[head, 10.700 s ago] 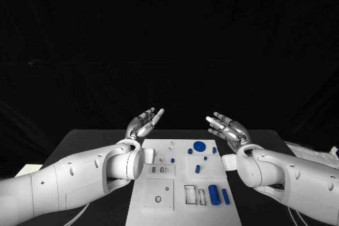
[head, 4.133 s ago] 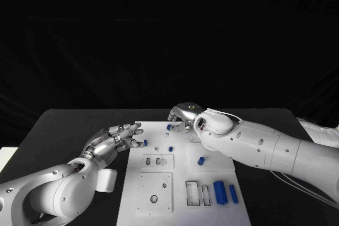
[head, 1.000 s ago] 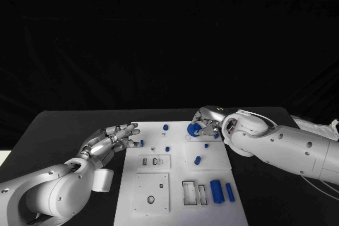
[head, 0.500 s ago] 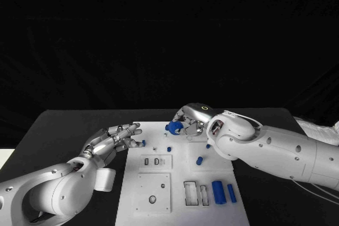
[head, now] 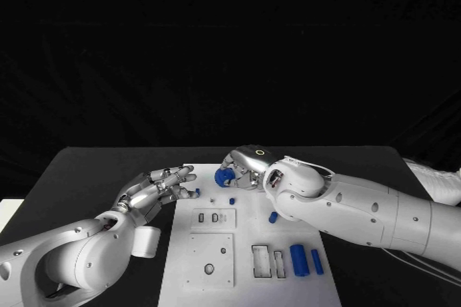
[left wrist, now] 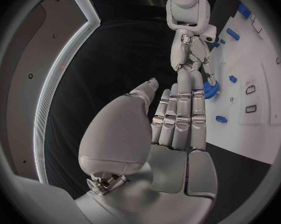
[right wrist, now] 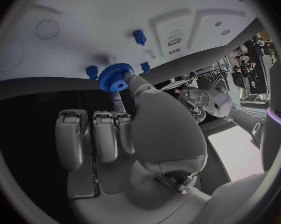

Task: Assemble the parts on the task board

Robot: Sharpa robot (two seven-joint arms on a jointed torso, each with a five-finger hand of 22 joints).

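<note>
Right arm reaches across from right edge, forearm angled toward table's far side. Right hand (head: pixel 242 168) back-up, fingers curled downward, thumb and fingertips pinching blue gear (head: pixel 224 178) (teeth plain in right wrist view). Left arm bent at near left. Left hand (head: pixel 158 188) holds nothing, fingers extended and slightly apart.

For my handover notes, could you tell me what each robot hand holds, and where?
The right robot hand pinches the blue gear by its toothed rim; the left robot hand holds nothing.
</note>
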